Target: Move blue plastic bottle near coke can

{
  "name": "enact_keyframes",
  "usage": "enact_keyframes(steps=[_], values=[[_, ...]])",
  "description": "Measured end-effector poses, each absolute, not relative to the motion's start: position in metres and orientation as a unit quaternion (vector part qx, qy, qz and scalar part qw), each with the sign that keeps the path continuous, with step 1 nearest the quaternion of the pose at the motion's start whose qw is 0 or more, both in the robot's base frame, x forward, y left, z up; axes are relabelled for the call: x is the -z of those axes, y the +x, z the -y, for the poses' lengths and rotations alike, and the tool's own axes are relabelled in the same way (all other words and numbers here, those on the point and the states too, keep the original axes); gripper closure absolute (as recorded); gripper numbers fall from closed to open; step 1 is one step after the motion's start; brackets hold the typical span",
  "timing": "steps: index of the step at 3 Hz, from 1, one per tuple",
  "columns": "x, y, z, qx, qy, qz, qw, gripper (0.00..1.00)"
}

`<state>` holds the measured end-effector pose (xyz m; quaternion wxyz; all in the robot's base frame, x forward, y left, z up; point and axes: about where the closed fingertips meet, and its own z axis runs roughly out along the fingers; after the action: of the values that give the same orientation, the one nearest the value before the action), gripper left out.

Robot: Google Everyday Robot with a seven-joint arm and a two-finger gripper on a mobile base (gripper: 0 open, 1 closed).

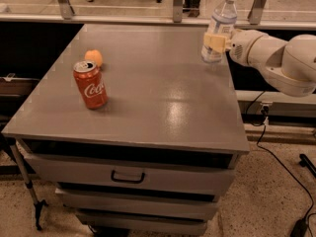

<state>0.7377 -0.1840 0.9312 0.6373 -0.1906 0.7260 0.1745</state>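
The can (90, 84) is a red metal cylinder with white script and a silver top. It stands on the smooth grey desk (158, 112), a little tilted, and whether it is opened I cannot tell. Just behind the can lies a small round orange (93, 58), close to it but apart. Far to the right of the can and further back, near the desk's far right corner, is the bottle (220, 19). It is of clear plastic with a white cap and a pale label, taller than the can, and it leans slightly. How much liquid is inside I cannot tell, nor if its base touches the desk. The end effector (216, 42) is clenched on the bottle's middle, its beige fingers (213, 41) pressing on the label, and the rounded white arm (281, 58) reaches in from the right of it. Below the can, the desk's front has a closed drawer (163, 177) with a dark curved handle (128, 177); its content is hidden.
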Motion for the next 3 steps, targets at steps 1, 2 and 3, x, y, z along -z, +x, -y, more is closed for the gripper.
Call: enact_keyframes(steps=[1,2,3], values=[[-0.944,0.708,0.178,-0.207,-0.228,-0.729,0.612,1.00],[-0.942,0.649,0.162,-0.235,-0.291,-0.730,0.573,1.00],[-0.926,0.583,0.132,-0.265,-0.335,-0.726,0.539,1.00]])
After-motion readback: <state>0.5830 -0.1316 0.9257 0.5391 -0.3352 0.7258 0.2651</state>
